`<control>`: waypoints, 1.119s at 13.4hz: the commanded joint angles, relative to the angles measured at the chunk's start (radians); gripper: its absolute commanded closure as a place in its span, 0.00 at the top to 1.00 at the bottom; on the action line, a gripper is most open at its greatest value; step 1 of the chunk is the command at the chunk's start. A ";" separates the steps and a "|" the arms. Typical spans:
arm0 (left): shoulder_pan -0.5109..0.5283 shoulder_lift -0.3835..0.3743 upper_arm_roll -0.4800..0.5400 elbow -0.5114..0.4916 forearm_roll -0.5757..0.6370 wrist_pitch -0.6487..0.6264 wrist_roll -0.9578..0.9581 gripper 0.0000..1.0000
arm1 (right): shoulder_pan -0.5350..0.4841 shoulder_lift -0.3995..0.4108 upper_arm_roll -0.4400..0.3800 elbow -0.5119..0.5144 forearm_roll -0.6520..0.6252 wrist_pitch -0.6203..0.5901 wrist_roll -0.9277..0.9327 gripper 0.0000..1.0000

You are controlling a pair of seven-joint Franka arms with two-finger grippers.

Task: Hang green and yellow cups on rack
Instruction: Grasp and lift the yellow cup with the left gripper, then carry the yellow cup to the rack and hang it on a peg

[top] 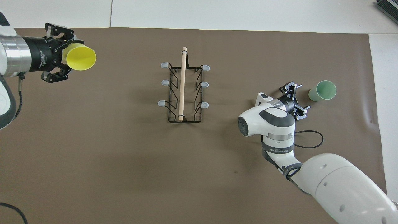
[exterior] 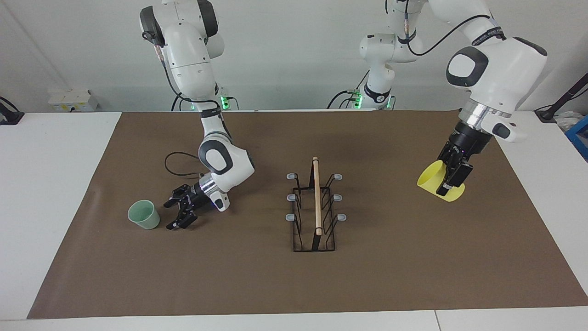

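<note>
Brown mat (exterior: pixel 275 276), mint cup (exterior: pixel 144 214), yellow cup (exterior: pixel 434 180)

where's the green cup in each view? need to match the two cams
Facing view: green cup stands upright on the brown mat at the picture's lower left, just beside the open right gripper.
Overhead view: the same cup sits at the picture's right, upper middle, beside that gripper.
Shared landmark: the rack at mid-table; the cup lies toward the right arm's end from it.
</note>
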 commanded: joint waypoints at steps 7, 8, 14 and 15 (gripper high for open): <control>-0.005 -0.199 -0.218 -0.394 0.294 0.425 -0.002 0.00 | -0.009 -0.011 -0.001 -0.056 -0.086 -0.016 -0.014 1.00; -0.005 -0.207 -0.236 -0.427 0.341 0.456 -0.002 0.00 | -0.009 -0.012 -0.001 -0.056 -0.086 -0.027 -0.016 1.00; -0.008 -0.196 -0.299 -0.473 0.638 0.508 -0.002 0.00 | -0.014 -0.041 -0.001 -0.070 -0.085 -0.032 -0.065 1.00; -0.008 -0.193 -0.311 -0.479 0.691 0.510 -0.002 0.00 | -0.017 -0.055 0.001 -0.071 -0.085 -0.032 -0.088 1.00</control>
